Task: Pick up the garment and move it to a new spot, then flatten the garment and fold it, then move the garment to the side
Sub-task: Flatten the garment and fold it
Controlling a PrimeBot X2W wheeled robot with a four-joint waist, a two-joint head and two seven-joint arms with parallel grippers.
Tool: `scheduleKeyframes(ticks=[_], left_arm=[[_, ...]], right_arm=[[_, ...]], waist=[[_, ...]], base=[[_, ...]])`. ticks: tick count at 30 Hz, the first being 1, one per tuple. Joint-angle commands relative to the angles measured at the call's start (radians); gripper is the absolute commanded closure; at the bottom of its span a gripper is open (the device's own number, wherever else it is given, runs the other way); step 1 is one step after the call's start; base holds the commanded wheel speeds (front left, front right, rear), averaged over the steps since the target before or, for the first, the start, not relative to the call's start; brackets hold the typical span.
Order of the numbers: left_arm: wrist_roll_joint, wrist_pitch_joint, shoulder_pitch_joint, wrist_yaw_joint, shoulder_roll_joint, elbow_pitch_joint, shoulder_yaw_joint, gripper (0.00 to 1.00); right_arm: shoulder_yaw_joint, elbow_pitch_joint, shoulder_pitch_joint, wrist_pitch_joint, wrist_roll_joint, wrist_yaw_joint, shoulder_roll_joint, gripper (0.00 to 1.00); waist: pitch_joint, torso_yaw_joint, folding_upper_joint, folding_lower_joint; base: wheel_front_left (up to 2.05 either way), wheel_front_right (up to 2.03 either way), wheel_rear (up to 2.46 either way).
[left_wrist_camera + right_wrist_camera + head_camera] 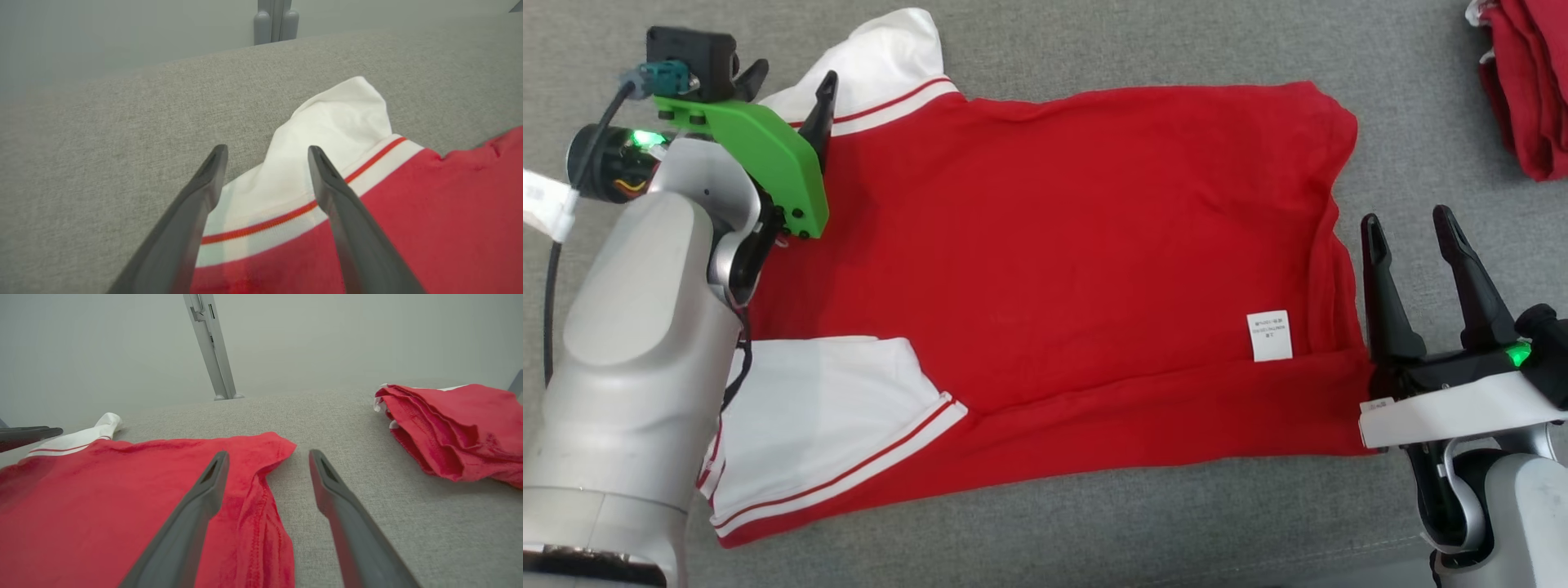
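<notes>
Under the red shirt (1045, 245) a grey cloth surface (1094, 49) reaches out on every side. The shirt lies spread almost flat on it, with the sleeves toward the robot's left and the bottom hem toward its right. A long crease runs near the shirt's closer edge.

The left gripper (788, 82) is over the far left corner of the shirt, where the far sleeve joins the red body. Its two fingers are spread wide and pinch nothing. In the left wrist view this gripper (267, 151) has one finger above the striped band of the sleeve and the other at the sleeve's outer edge. I cannot tell if the tips touch the cloth.

The right gripper (1406, 216) stands at the hem of the shirt. Its fingers are also spread wide with nothing between them. In the right wrist view the gripper (268, 454) has one finger above the wrinkled hem and the other above the bare surface just beside the shirt.

A pile of red cloth (1527, 82) lies well apart from the shirt, beyond its far right corner.

The near sleeve (825, 408) and the far sleeve (882, 65) are white, each with a thin red stripe.

A small white label (1269, 336) sits on the shirt near the hem, on the closer side.
</notes>
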State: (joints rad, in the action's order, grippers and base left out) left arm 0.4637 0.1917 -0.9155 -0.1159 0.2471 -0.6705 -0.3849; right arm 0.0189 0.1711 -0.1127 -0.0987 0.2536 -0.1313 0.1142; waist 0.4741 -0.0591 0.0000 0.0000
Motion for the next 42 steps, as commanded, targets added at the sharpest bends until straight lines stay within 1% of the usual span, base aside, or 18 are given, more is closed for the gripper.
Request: scheduleKeyframes(ticks=[1, 5, 6, 7, 12, 16, 23, 28, 30, 31, 32, 33, 35, 37, 42], left_arm=[[0.012, -0.012, -0.040, -0.006, 0.001, -0.042, -0.001, 0.00], [0.032, 0.003, -0.098, -0.013, -0.006, -0.169, -0.021, 0.00], [0.038, 0.006, -0.106, -0.014, -0.007, -0.193, -0.026, 0.54], [0.049, 0.005, -0.108, -0.014, -0.010, -0.218, -0.030, 1.00], [0.080, -0.014, -0.123, -0.015, -0.020, -0.256, -0.083, 1.00], [0.109, -0.044, -0.145, -0.016, -0.025, -0.242, -0.142, 1.00], [0.168, -0.095, -0.175, -0.015, -0.045, -0.236, -0.224, 1.00], [0.205, -0.146, -0.188, -0.014, -0.054, -0.243, -0.270, 1.00], [0.218, -0.168, -0.192, -0.014, -0.053, -0.242, -0.283, 1.00], [0.228, -0.183, -0.194, -0.014, -0.051, -0.240, -0.290, 1.00], [0.233, -0.201, -0.196, -0.014, -0.049, -0.236, -0.294, 1.00], [0.239, -0.224, -0.196, -0.014, -0.045, -0.231, -0.299, 1.00], [0.247, -0.268, -0.190, -0.014, -0.037, -0.225, -0.306, 1.00], [0.256, -0.311, -0.179, -0.014, -0.028, -0.219, -0.310, 1.00], [0.250, -0.407, -0.147, -0.014, -0.002, -0.188, -0.314, 1.00]], right_arm=[[-0.002, -0.010, -0.020, -0.007, 0.011, 0.001, -0.002, 0.00], [-0.008, -0.041, -0.039, -0.015, 0.018, 0.001, 0.006, 0.00], [-0.007, -0.050, -0.045, -0.014, 0.021, 0.001, 0.010, 0.00], [-0.006, -0.065, -0.052, -0.005, 0.020, 0.001, 0.017, 0.00], [0.002, -0.139, -0.106, -0.004, 0.040, 0.001, 0.053, 0.00], [0.013, -0.195, -0.159, 0.005, 0.063, 0.001, 0.094, 0.00], [-0.007, -0.284, -0.305, 0.017, 0.102, 0.001, 0.166, 0.00], [-0.061, -0.434, -0.414, 0.074, 0.138, 0.001, 0.226, 0.00], [-0.081, -0.481, -0.438, 0.092, 0.157, 0.001, 0.236, 0.01], [-0.088, -0.508, -0.452, 0.102, 0.158, 0.001, 0.248, 0.39], [-0.097, -0.529, -0.460, 0.113, 0.168, 0.001, 0.252, 0.55], [-0.110, -0.547, -0.464, 0.124, 0.173, 0.001, 0.255, 1.00], [-0.123, -0.564, -0.468, 0.139, 0.188, 0.001, 0.263, 1.00], [-0.126, -0.558, -0.469, 0.131, 0.193, 0.001, 0.279, 1.00], [-0.100, -0.517, -0.452, 0.065, 0.185, 0.001, 0.307, 1.00]], waist=[[0.057, -0.048, 0.0000, 0.0000], [0.068, -0.055, 0.0000, 0.0000], [0.070, -0.056, 0.0000, 0.0000], [0.070, -0.056, 0.0000, 0.0000], [0.070, -0.039, 0.0000, 0.0000], [0.082, 0.002, 0.0000, 0.0000], [0.099, 0.068, 0.0000, 0.0000], [0.099, 0.093, 0.0000, 0.0000], [0.097, 0.100, 0.0000, 0.0000], [0.095, 0.104, 0.0000, 0.0000], [0.093, 0.107, 0.0000, 0.0000], [0.088, 0.111, 0.0000, 0.0000], [0.079, 0.115, 0.0000, 0.0000], [0.066, 0.118, 0.0000, 0.0000], [0.022, 0.127, 0.0000, 0.0000]], base=[[0.00, 0.00, 0.00], [0.00, 0.00, 0.00], [0.00, 0.00, 0.00], [0.00, 0.00, 0.00], [0.00, 0.00, 0.00], [0.00, 0.00, 0.00], [0.00, 0.00, 0.00], [0.00, 0.00, 0.00], [0.00, 0.00, 0.00], [0.00, 0.00, 0.00], [0.00, 0.00, 0.00], [0.00, 0.00, 0.00], [0.00, 0.00, 0.00], [0.00, 0.00, 0.00], [0.00, 0.00, 0.00]])
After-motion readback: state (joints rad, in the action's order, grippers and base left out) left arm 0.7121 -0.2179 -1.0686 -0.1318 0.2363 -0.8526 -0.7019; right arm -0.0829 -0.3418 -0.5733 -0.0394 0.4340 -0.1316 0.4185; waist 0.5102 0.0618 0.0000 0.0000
